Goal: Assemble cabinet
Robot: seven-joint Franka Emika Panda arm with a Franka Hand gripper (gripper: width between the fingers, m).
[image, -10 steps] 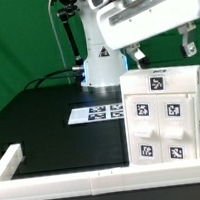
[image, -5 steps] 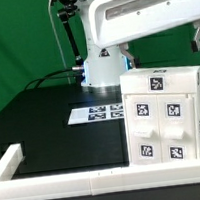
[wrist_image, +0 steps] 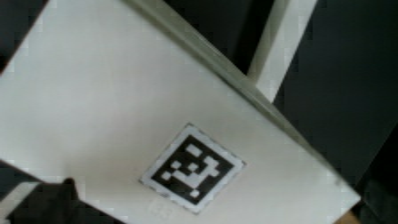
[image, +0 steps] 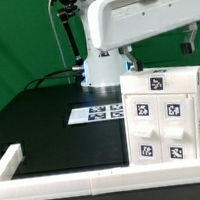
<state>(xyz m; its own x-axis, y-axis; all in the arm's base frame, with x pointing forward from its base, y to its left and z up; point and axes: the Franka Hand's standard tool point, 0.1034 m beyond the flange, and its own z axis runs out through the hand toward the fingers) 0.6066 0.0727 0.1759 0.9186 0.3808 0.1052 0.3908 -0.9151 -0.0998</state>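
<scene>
Presently the cabinet (image: 165, 116) stands upright on the black tabletop (image: 49, 114), at the exterior view's right, close against the white border rail (image: 67, 178) that runs along the near edge. Its front shows two tagged white doors set side by side; one more tag sits on its top face. Both doors appear shut, roughly flush with the front, though small offsets cannot be judged.

Arm's white wrist housing (image: 144, 17) fills the upper part of the exterior view, directly above the cabinet. One dark finger (image: 134, 59) hangs down in front of the cabinet's top rear edge, another dark one shows at the frame's far right. They look well apart, one toward each side of the cabinet top. Contact with the cabinet cannot be told. The gripper (image: 163, 52) appears spread, nothing held between the fingers.

Wrist view: tilted white top face of the cabinet (wrist_image: 143, 110) with a single black-and-white tag (wrist_image: 192, 165), blurred; dark tabletop beyond its edge.

Marker board (image: 98, 113) lies flat on the tabletop, beside the cabinet toward the exterior view's left, near the arm's base (image: 99, 68). Green backdrop behind.
</scene>
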